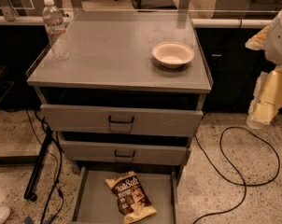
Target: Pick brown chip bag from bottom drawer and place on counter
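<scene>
The brown chip bag lies flat in the open bottom drawer, near its middle, white lettering facing up. The counter is the grey top of the cabinet above it. My gripper hangs at the right edge of the view, to the right of the cabinet and higher than the counter, well away from the bag and holding nothing that I can see.
A clear water bottle stands at the counter's left edge. A white bowl sits at the counter's right. Two grey drawers with black handles are slightly pulled out. Black cables lie on the floor to the right and left.
</scene>
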### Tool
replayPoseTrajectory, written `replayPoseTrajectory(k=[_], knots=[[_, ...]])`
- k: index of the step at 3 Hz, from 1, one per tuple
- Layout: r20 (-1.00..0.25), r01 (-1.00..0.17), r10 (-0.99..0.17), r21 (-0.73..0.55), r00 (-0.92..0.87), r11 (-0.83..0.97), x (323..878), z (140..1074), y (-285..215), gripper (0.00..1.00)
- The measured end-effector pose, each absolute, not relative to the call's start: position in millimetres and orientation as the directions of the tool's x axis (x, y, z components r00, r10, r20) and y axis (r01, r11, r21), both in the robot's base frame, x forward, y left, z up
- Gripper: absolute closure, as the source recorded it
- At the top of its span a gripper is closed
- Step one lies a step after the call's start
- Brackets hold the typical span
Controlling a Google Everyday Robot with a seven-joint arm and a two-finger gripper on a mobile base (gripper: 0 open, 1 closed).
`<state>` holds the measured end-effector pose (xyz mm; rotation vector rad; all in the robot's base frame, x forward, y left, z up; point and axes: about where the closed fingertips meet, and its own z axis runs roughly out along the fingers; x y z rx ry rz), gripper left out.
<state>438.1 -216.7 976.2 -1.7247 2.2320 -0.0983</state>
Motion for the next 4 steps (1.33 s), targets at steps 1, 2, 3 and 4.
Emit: replayPoseTrajectory(k=[1, 2, 3, 4], knots=[[-0.207, -0.931, -0.953, -0.245, -0.221, 0.269, 438.1, 976.0, -216.5, 0.0], [-0.218, -0.939, -0.956, -0.237, -0.199, 0.249, 431.4, 958.5, -197.9, 0.0], [-0.226, -0.955, -0.961, -0.212, -0.159, 0.207, 419.0, 928.5, -166.5, 0.0], [-0.234, -0.982, -0.97, -0.163, -0.058, 0.098, 399.7, 880.5, -106.5, 0.0]])
